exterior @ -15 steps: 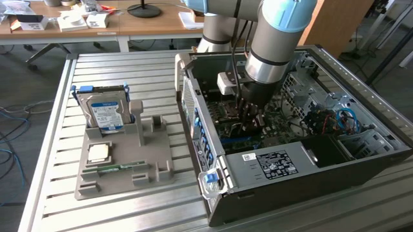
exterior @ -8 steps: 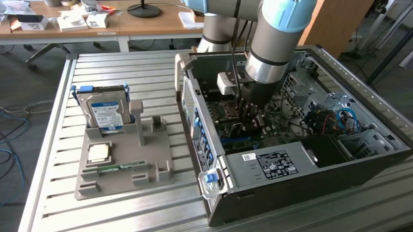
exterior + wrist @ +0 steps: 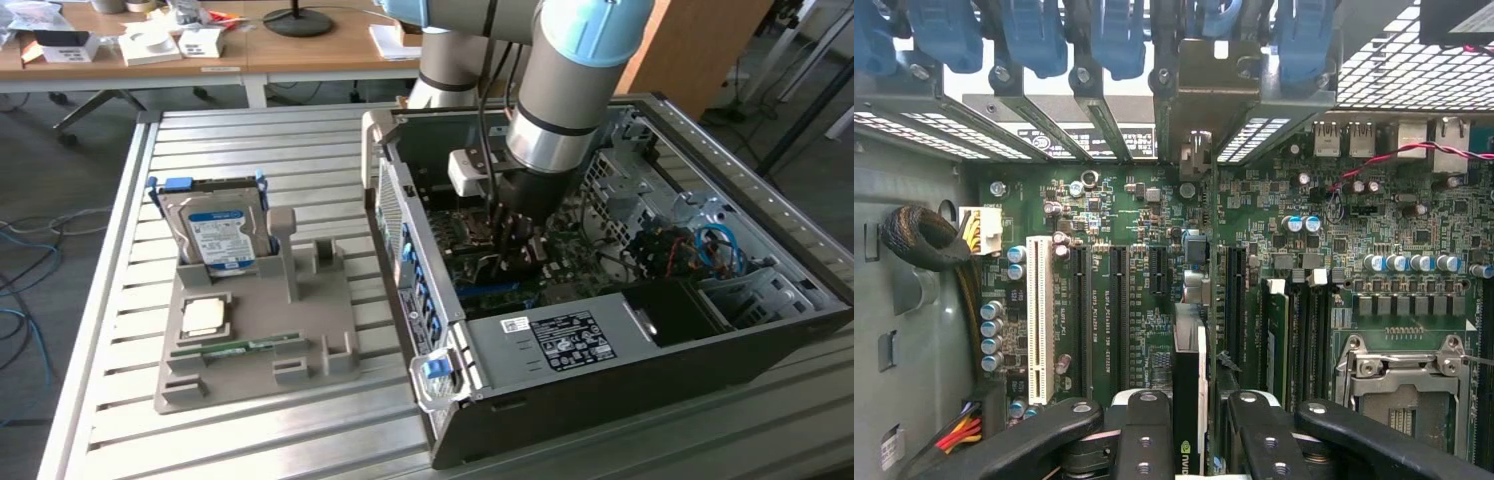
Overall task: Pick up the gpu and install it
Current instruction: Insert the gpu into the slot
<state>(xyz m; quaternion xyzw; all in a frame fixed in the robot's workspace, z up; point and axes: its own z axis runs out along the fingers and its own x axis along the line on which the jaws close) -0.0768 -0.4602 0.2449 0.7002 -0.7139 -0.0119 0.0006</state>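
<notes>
Claw (image 3: pixel 515 262) on the arm sits deep inside open computer case (image 3: pixel 601 400) on slatted bench (image 3: pixel 267 440). Grey holder (image 3: pixel 240 385) on exterior view's left carries hard drive (image 3: pixel 220 238), chip (image 3: pixel 203 317), memory stick (image 3: pixel 250 346). Wrist view: claw clenched on gpu (image 3: pixel 1189 375), card upright, edge-on between 2 fingers (image 3: pixel 1144 430), over motherboard (image 3: pixel 1134 270) slots. Can't tell if it touches a slot.

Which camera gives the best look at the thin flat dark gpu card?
The wrist view: the thin flat dark gpu card sits edge-on between the gripper fingers, over the green motherboard. In the exterior view it is a dark shape under the gripper, inside the open computer case.
</notes>
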